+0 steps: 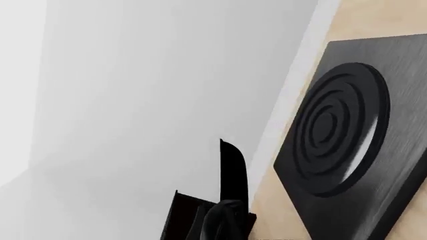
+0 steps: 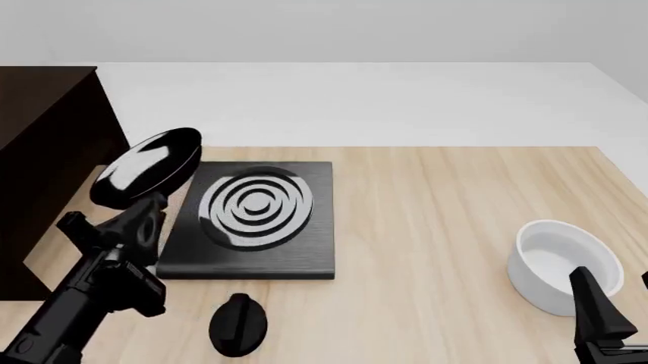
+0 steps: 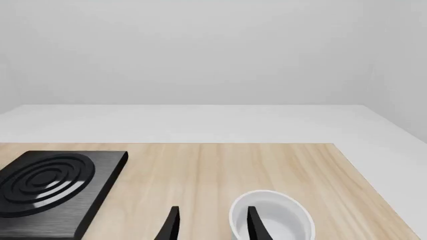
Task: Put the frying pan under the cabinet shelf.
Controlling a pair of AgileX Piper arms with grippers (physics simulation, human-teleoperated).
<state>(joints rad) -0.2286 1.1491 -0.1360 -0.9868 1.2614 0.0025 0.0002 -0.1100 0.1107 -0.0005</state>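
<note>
The left end effector point(image 2: 142, 216) is clamped on the frying pan point(image 2: 147, 168), lifted at 9 o'clock beside the cabinet shelf point(image 2: 45, 152); sliding it underneath is left. The right end effector point(image 3: 210, 225) is apart.

- I see a black stove plate point(image 2: 253, 220) with grey rings on the table point(image 2: 445, 227).
- A small black knob point(image 2: 238, 324) sits just in front of it.
- A white bowl point(image 2: 562, 265) stands far off, near the table's right edge.

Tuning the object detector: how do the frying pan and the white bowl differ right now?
1. Colour: the frying pan is glossy black; the white bowl is white.
2. Pose: the frying pan is tilted up off the table at the left gripper; the white bowl sits upright on the table.
3. Place: the frying pan is at the left, near the cabinet; the white bowl is at the right, by the right gripper.
Both are round.
</note>
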